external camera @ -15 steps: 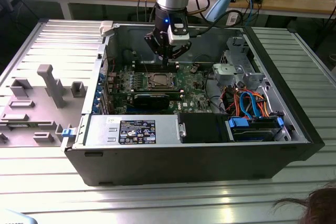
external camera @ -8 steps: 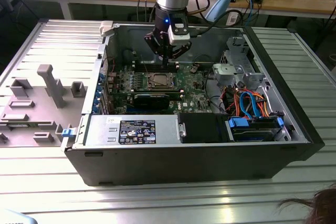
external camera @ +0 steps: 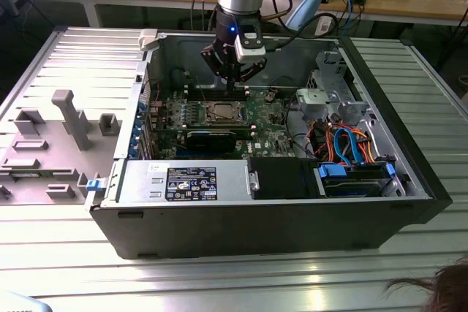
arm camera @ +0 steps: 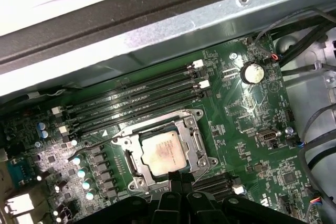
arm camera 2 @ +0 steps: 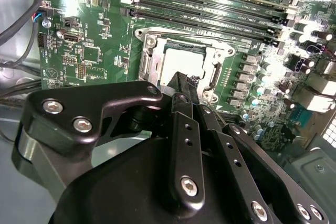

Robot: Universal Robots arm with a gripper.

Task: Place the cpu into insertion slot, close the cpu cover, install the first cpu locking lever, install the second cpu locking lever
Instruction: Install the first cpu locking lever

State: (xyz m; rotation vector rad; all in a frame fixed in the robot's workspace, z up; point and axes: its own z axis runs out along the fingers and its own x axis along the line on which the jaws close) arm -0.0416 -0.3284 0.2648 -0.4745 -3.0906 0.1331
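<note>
The gripper (external camera: pixel 235 77) hangs over the motherboard inside the open computer case (external camera: pixel 409 151), just above the insertion slot (external camera: pixel 220 112); in both wrist views its black fingers (arm camera 2: pixel 181 85) run together to a narrow tip at the socket's edge, drawn in close with nothing between them, as far as I can judge. The cpu (arm camera: pixel 164 152) already lies in the insertion slot, pale silvery face up, flat and square to the rim; the cpu cover (arm camera: pixel 195 139) appears folded down over it, its frame lying around the chip and the face showing through the window, though whether it is latched I cannot tell. A thin wire lever (arm camera: pixel 100 141) stands raised beside the socket, on the side toward the capacitors; it looks unhooked. The memory slots (arm camera: pixel 136 95) run parallel just beyond the socket, away from the gripper.

Judging by its look, the chip is light, stiff and fragile; it wants holding by opposite edges only, never the underside. The cover is thin springy sheet metal, best pressed at its free edge; the lever is slim, slippery wire, best hooked near its bent end.
</note>
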